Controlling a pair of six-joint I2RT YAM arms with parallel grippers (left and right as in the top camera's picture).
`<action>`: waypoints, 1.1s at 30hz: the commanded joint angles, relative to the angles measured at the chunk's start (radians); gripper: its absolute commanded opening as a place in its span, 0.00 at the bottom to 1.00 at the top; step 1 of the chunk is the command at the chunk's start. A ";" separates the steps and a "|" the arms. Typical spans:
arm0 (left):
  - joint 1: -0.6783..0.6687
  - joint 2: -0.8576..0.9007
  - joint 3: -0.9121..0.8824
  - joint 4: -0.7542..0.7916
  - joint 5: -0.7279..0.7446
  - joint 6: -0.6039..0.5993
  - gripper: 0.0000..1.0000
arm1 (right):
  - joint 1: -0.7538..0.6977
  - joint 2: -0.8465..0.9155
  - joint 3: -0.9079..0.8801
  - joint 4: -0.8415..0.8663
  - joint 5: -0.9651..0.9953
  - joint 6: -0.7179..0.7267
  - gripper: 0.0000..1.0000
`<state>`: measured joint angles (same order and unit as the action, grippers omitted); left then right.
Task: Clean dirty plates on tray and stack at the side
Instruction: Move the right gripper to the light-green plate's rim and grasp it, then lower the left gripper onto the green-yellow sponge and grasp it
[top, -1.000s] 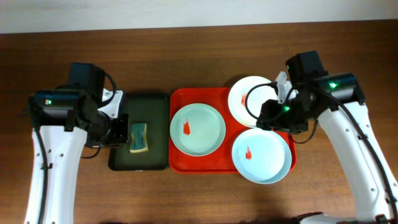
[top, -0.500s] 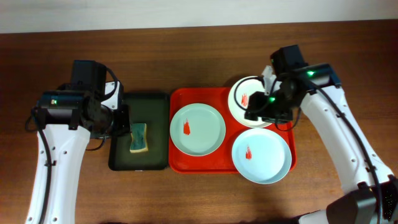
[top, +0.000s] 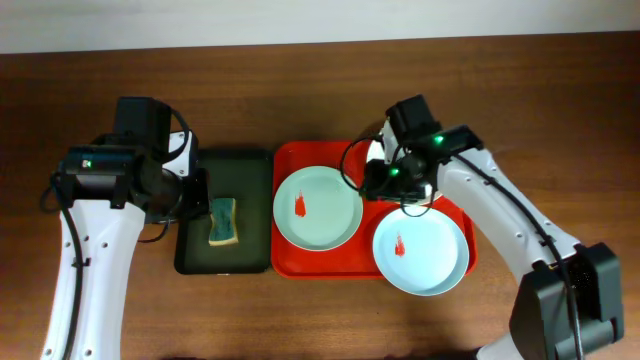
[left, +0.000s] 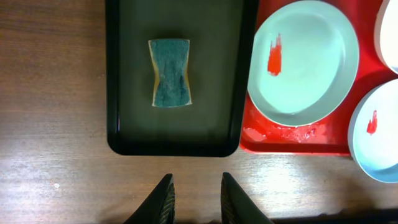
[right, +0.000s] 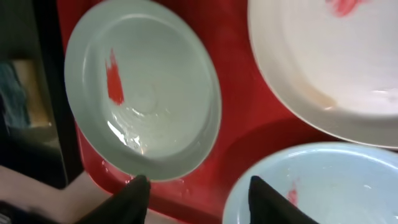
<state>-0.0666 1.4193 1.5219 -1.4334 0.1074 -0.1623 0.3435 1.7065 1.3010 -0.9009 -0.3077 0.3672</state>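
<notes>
On the red tray (top: 290, 255) a mint-green plate (top: 318, 207) with a red smear lies at the left. A second pale plate (top: 420, 250), also smeared, lies at the front right. The white plate (right: 323, 62) is at the back right, mostly hidden under my right arm in the overhead view. My right gripper (right: 199, 186) hangs open over the bare tray (right: 249, 130), between the mint plate (right: 149, 87) and the front plate (right: 323, 186), holding nothing. My left gripper (left: 196, 199) is slightly open and empty above the left part of the dark green tray.
The dark green tray (top: 245, 170) lies left of the red one with a blue-and-yellow sponge (top: 223, 221) lying in it. Bare brown table runs all around both trays. My right arm stretches from the right edge across the red tray's back corner.
My right gripper has swung left, from over the white plate to the gap between the plates. The left gripper's fingers have parted a little, and that arm has hardly moved.
</notes>
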 joint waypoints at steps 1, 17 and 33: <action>-0.003 -0.005 -0.003 -0.007 -0.011 -0.009 0.23 | 0.020 0.008 -0.085 0.075 0.053 0.095 0.51; -0.003 -0.005 -0.003 -0.017 -0.026 -0.009 0.22 | 0.082 0.121 -0.245 0.403 0.110 0.166 0.24; -0.003 0.012 -0.003 -0.018 -0.027 -0.009 0.24 | 0.080 0.146 -0.222 0.443 0.091 0.165 0.04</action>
<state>-0.0666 1.4193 1.5215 -1.4502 0.0921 -0.1623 0.4191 1.8431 1.0622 -0.4595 -0.2111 0.5240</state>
